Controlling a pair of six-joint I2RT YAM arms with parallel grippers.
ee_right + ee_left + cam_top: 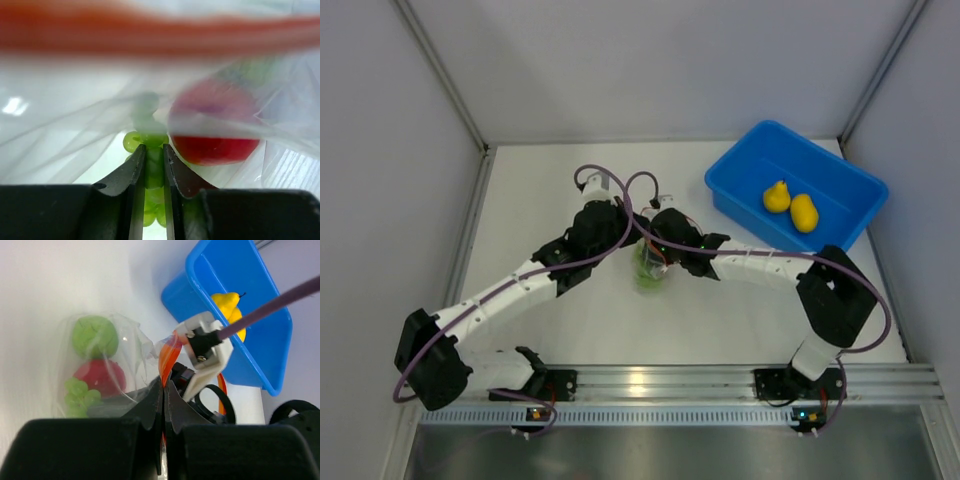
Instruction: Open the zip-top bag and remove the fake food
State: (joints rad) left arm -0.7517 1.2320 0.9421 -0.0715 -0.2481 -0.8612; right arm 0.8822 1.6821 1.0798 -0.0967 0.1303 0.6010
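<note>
**Grapes pinched at the bag mouth, three fruits not yet out**

The small clear crinkly zip-top bag (132,347) lies on the white worktop (720,320) between the two arms, to the left of the blue plastic bin (830,180). The left pincer (164,385) is clamped tight on the bag's orange-red zip strip (167,360) and holds that lip up. The right pincer (153,152) stands narrow, its fingers squeezed on the bunch of glossy green plastic grapes (132,141) at the bag mouth. Whether any film is caught between finger and grape I cannot tell. The red plastic apple (215,132) and the round green plastic fruit (94,336) sit in the bag next to the grapes. Two yellow pear-shaped plastic pieces (777,197) lie in the bin.

The likely troubles from here:

- **Slipping grip:** the grapes are glossy and lumpy, and the grip looks to be on only part of the bunch, so they may slide free on the way out.
- **Trapped film:** if film is pinched along with the grapes, pulling would drag the whole bag and could tear the strip from the left pincer.
- **Collapsing mouth:** if the lip sags, the mouth could close over the apple and the green fruit and make them harder to reach.
</note>
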